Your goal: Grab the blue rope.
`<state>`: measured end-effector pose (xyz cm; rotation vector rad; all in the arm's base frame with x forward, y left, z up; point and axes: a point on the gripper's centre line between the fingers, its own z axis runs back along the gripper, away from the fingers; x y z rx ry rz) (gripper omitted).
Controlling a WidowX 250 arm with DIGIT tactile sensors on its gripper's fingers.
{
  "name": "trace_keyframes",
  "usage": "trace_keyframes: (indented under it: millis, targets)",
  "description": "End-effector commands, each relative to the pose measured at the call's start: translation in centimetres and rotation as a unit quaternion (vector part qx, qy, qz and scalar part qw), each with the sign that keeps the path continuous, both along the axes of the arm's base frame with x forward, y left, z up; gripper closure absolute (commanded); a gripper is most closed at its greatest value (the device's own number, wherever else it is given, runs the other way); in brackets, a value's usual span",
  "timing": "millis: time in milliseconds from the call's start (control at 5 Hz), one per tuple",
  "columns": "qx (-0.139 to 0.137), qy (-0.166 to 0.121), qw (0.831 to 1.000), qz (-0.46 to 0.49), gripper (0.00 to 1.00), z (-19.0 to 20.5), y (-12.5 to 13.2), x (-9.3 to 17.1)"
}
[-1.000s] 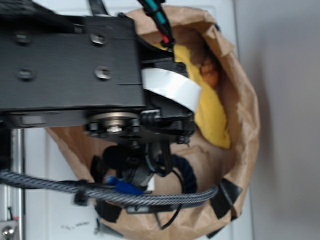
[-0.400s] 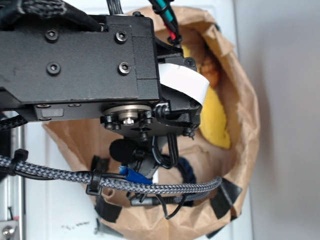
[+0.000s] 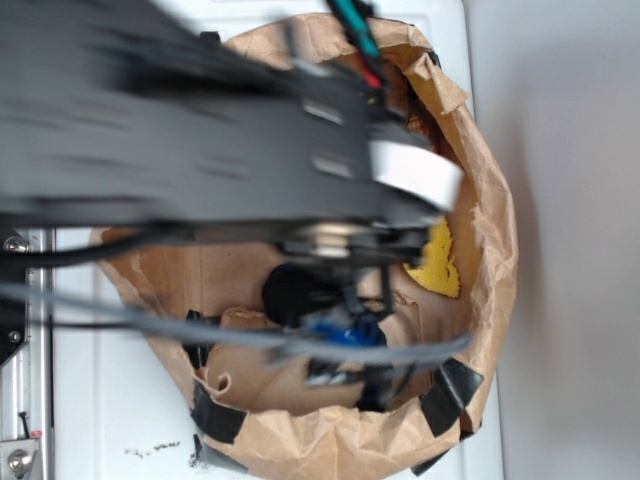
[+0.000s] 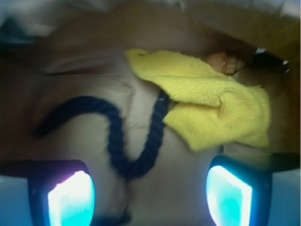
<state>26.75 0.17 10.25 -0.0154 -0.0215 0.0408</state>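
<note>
White tabletop (image 3: 110, 400) under everything, a grey wall to one side in the exterior view. My arm (image 3: 180, 150) fills most of that view, heavily blurred, black, with a white label band (image 3: 415, 172) near the wrist and red and green wires (image 3: 362, 40) above it. A braided grey cable (image 3: 150, 325) runs across below the arm.

Brown paper bag (image 3: 490, 230), wide open, rim crumpled and rolled, black tape strips (image 3: 450, 392) on its lower edge. My arm reaches into it.

Yellow cloth (image 4: 211, 106) lies crumpled on the bag floor, upper right in the wrist view; only one corner of it shows in the exterior view, beside the arm. An orange-brown object (image 4: 221, 61) sits just behind the cloth, too blurred to identify.

Blue rope (image 4: 122, 141), dark and twisted, lies on the bag floor in an S-curve. One end runs under the edge of the yellow cloth; the low bend sits between my two fingers, toward the left one.

End effector (image 4: 150, 197): jaws wide apart, fingertips (image 4: 70, 197) glowing cyan at the bottom corners of the wrist view. Nothing gripped; whether the tips touch the rope I cannot tell.
</note>
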Motion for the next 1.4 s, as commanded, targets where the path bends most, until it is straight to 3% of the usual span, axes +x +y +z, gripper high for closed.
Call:
trace_keyframes:
  millis: [0,200,400,800,1200]
  targets:
    - [0.036,-0.064,0.992,-0.098,0.00,-3.9,-2.3,-0.1]
    - [0.004,-0.067,0.987,-0.145,0.00,-4.1,-3.3,-1.3]
    - [0.003,-0.065,0.988,-0.138,0.00,-4.5,-4.4,-1.6]
    - [-0.026,-0.038,0.990,-0.131,0.00,-5.0,-5.0,-0.3]
    - [0.007,-0.027,0.991,-0.133,0.00,-7.4,-6.7,0.8]
